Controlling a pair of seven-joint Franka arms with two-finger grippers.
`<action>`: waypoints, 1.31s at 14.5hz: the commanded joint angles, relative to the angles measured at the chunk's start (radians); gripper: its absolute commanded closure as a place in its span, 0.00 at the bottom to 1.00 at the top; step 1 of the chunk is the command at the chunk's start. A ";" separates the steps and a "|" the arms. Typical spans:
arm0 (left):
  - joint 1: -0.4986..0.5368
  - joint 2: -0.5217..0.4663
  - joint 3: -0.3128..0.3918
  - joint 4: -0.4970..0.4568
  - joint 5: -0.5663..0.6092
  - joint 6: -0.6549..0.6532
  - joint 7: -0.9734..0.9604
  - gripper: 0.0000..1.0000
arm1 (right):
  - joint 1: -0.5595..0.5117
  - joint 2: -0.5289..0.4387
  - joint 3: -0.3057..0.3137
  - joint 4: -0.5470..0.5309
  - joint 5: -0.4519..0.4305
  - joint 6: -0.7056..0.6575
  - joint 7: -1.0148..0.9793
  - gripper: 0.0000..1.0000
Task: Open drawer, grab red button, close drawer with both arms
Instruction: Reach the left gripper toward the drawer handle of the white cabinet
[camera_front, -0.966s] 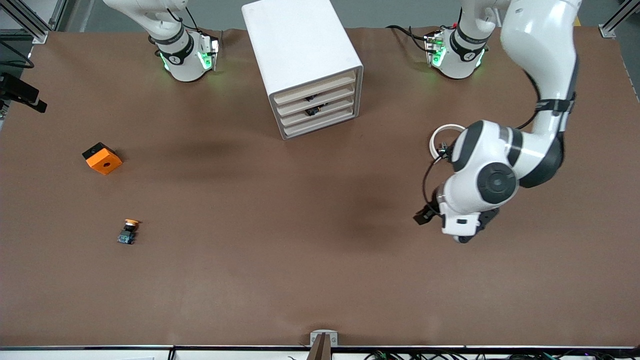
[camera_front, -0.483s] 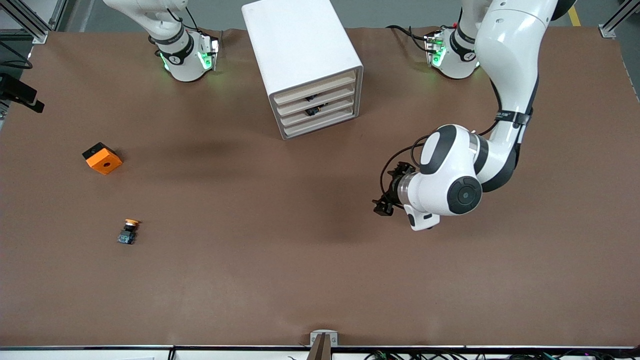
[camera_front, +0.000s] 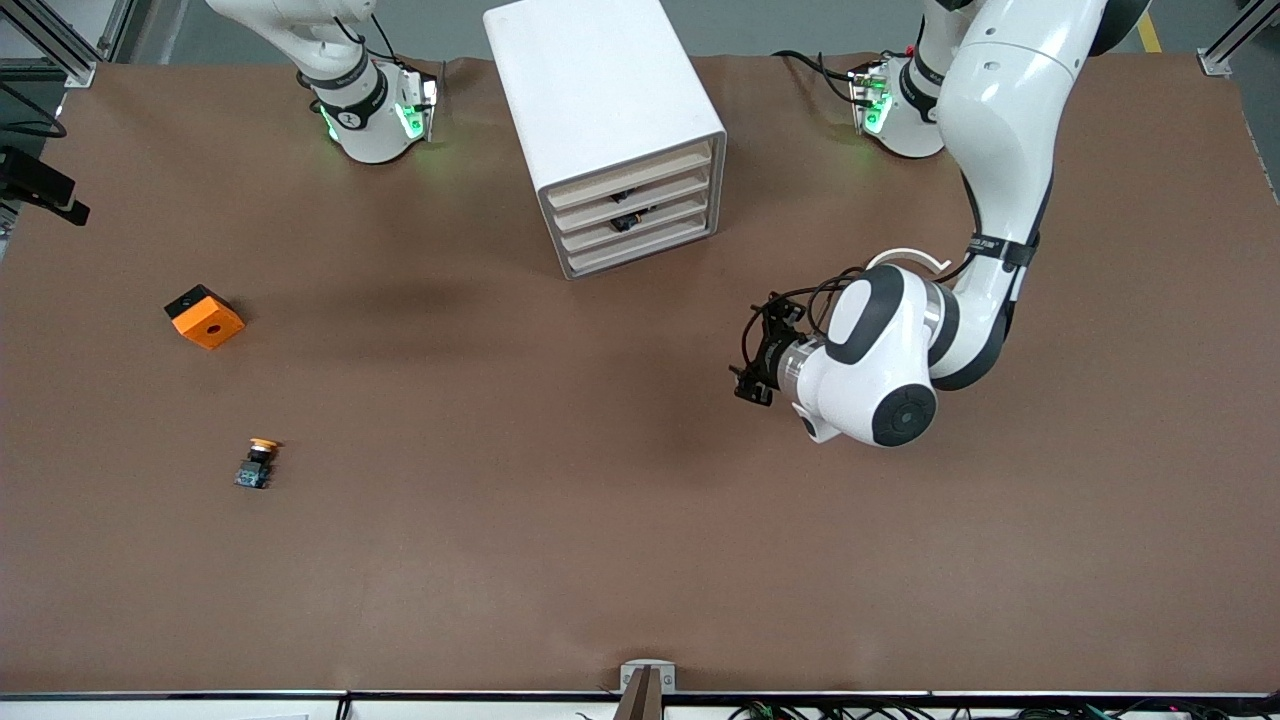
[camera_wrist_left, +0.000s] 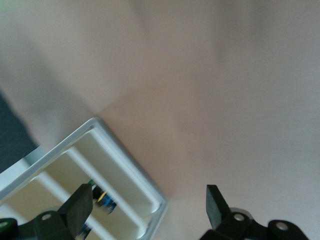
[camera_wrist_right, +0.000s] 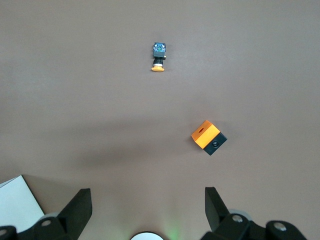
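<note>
The front view only gives you the cabinet (camera_front: 610, 130) with its open shelves facing out and something dark showing in the gaps, but the left wrist view peeks right into the shelves and catches a small dark, bluish part (camera_wrist_left: 102, 199) in one compartment, likely the button, though its cap is hidden behind a finger so I can't tell for sure. The left gripper (camera_front: 757, 360) hangs over bare table in front of the cabinet with its jaws spread wide and empty. The right gripper (camera_wrist_right: 145, 212) shows in its own wrist view and at the far left edge of the front view, also wide and empty, waiting high over the table near its base, looking at the orange-capped button (camera_wrist_right: 158, 57) and the orange cube (camera_wrist_right: 208, 137); there's small print on the left arm's strap I can't read.
</note>
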 joint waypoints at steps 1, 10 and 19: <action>-0.008 0.045 0.004 0.034 -0.040 -0.104 -0.107 0.00 | -0.009 -0.024 0.012 -0.021 -0.018 0.005 -0.011 0.00; -0.006 0.117 0.004 0.023 -0.234 -0.304 -0.417 0.00 | -0.011 -0.023 0.010 -0.020 -0.020 0.004 -0.011 0.00; -0.085 0.150 0.003 -0.023 -0.285 -0.365 -0.477 0.48 | -0.011 -0.023 0.010 -0.020 -0.020 0.000 -0.011 0.00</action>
